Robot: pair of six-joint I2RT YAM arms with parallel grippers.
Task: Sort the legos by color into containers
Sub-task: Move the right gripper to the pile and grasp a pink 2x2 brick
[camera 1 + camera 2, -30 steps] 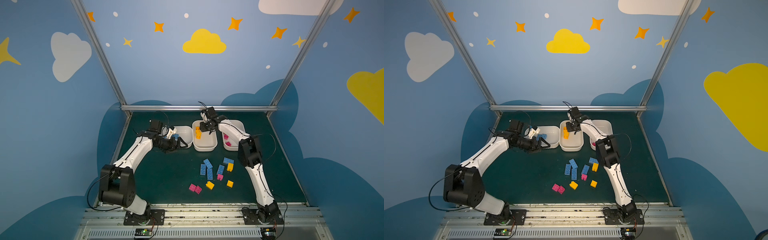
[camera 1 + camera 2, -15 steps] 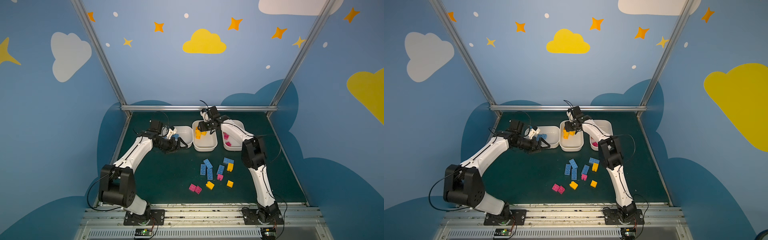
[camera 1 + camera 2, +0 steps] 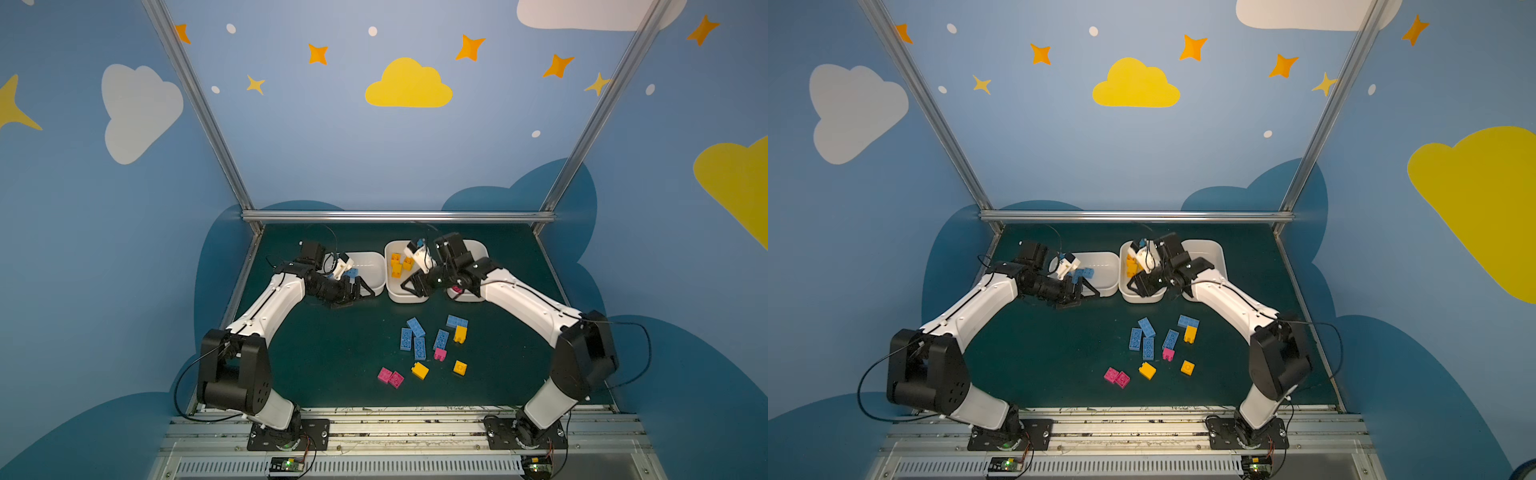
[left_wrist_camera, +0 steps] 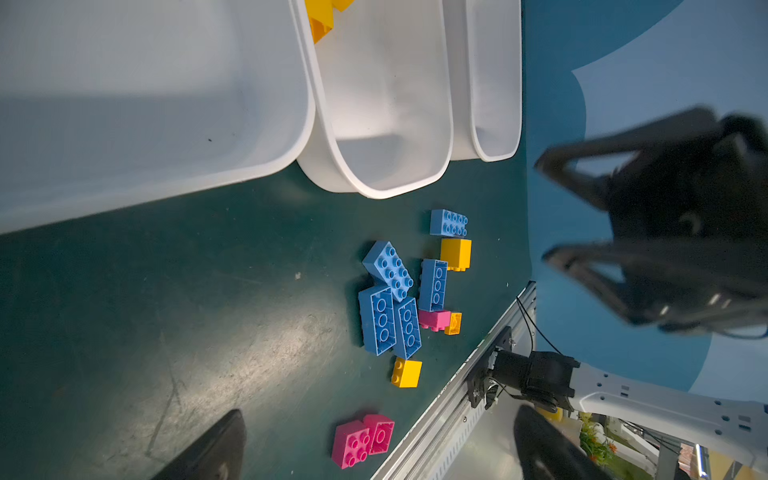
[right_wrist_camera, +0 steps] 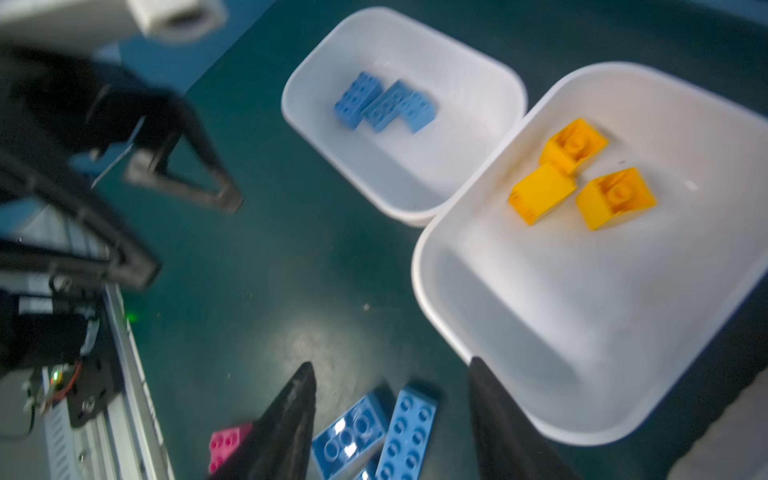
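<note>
The left claw (image 3: 358,296) and right claw (image 5: 390,370) are held spread, nothing pinched. Three yellow bricks (image 5: 540,193) are kept in the middle tray (image 5: 540,316).

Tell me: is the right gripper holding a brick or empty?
Empty. The fingers of the right gripper stand apart with nothing between them; three yellow bricks lie in the middle tray.

In both top views we lose most of the right tray (image 3: 478,248) (image 3: 1213,246) behind the right arm (image 3: 519,299), its pink bricks (image 3: 457,289) a sliver. Our right wrist view is smeared; a loose pink brick (image 5: 226,444) sits half behind a finger (image 5: 286,428) of the right end effector (image 5: 391,362). The left wrist view's edge cuts the yellow bricks (image 4: 322,16).
</note>
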